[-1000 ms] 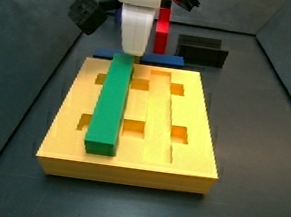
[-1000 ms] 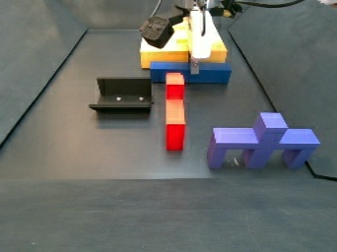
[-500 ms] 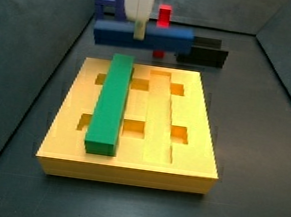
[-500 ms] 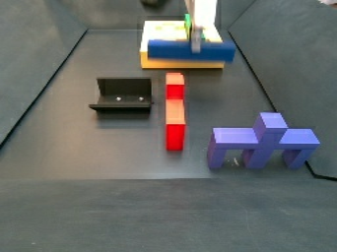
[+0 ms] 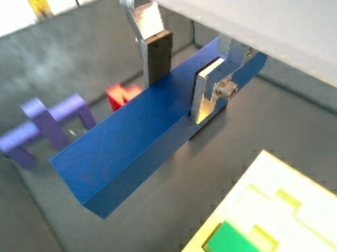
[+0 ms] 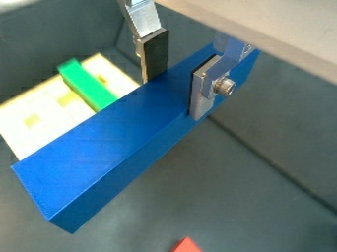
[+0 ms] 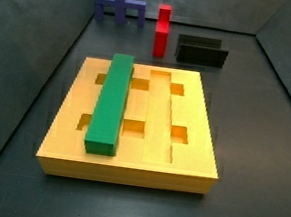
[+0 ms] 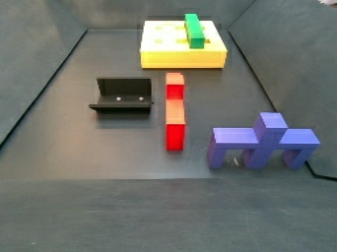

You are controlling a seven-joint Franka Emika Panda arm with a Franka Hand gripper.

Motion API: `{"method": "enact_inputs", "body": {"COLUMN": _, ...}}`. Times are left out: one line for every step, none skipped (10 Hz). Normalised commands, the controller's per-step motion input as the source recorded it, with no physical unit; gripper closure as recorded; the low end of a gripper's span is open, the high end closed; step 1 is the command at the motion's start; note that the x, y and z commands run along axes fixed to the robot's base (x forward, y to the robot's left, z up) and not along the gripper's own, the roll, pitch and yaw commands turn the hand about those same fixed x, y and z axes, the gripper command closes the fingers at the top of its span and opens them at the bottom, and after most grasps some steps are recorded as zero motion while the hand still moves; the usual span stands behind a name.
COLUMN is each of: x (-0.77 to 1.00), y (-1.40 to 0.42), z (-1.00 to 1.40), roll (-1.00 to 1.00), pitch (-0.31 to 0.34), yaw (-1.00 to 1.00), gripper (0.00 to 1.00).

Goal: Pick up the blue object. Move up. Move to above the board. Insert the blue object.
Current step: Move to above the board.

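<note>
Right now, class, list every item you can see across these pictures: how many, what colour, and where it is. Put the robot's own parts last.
Board: one, yellow, on the floor, grooves and square holes in its top.
Green bar: one, green, lying in one outer groove of the board.
Red bar: one, red, on the floor between board and pronged block.
Pronged block: one, purple-blue, on the floor.
Fixture: one, dark, on the floor beside the red bar.
Blue object: one, dark blue, held clear of the floor.
Gripper: one, silver fingers, shut on the blue object; seen only in wrist views.

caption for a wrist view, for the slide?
Gripper shut on the blue object, held above the floor, board beyond.
</note>
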Motion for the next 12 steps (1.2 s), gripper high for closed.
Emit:
{"method": "enact_inputs", "body": {"x": 0.02, "y": 0.0, "z": 0.49, "roll": -0.05, "pitch": 0.072, "yaw": -0.01, "gripper": 1.0}}
{"method": "enact_inputs", "body": {"x": 0.04, "y": 0.0, "z": 0.25, "roll": -0.05, "pitch": 0.066, "yaw": 0.0, "gripper": 1.0}}
{"method": "enact_inputs", "body": {"x": 0.02, "y": 0.0, "z": 0.18, "roll": -0.05, "pitch": 0.08, "yaw": -0.01, "gripper": 1.0}}
{"method": "enact_inputs", "body": {"x": 0.29, "y": -1.4, "z": 0.38, "roll": -0.02, "pitch": 0.029, "yaw": 1.0, "gripper": 1.0}}
{"method": "enact_inputs", "body": {"x": 0.28, "y": -1.4, "z": 0.35, "roll": 0.0, "pitch": 0.031, "yaw": 1.0, "gripper": 1.0}}
{"method": "enact_inputs", "body": {"x": 0.31, "y": -1.4, "z": 0.34, "roll": 0.0, "pitch": 0.038, "yaw": 1.0, "gripper": 1.0}}
{"method": "enact_inputs", "body": {"x": 0.41, "y": -1.4, "z": 0.35, "roll": 0.0, "pitch": 0.051, "yaw": 1.0, "gripper": 1.0}}
{"method": "enact_inputs", "body": {"x": 0.27, "y": -0.89, "z": 0.23, "roll": 0.0, "pitch": 0.057, "yaw": 1.0, "gripper": 1.0}}
{"method": "enact_inputs", "body": {"x": 0.15, "y": -0.37, "z": 0.11, "roll": 0.01, "pitch": 0.064, "yaw": 1.0, "gripper": 1.0}}
{"method": "enact_inputs", "body": {"x": 0.11, "y": -0.22, "z": 0.07, "roll": 0.0, "pitch": 0.063, "yaw": 1.0, "gripper": 1.0}}
{"method": "enact_inputs", "body": {"x": 0.03, "y": -0.12, "z": 0.05, "roll": 0.01, "pitch": 0.063, "yaw": 1.0, "gripper": 1.0}}
{"method": "enact_inputs", "body": {"x": 0.03, "y": -0.08, "z": 0.04, "roll": 0.01, "pitch": 0.066, "yaw": 1.0, "gripper": 1.0}}
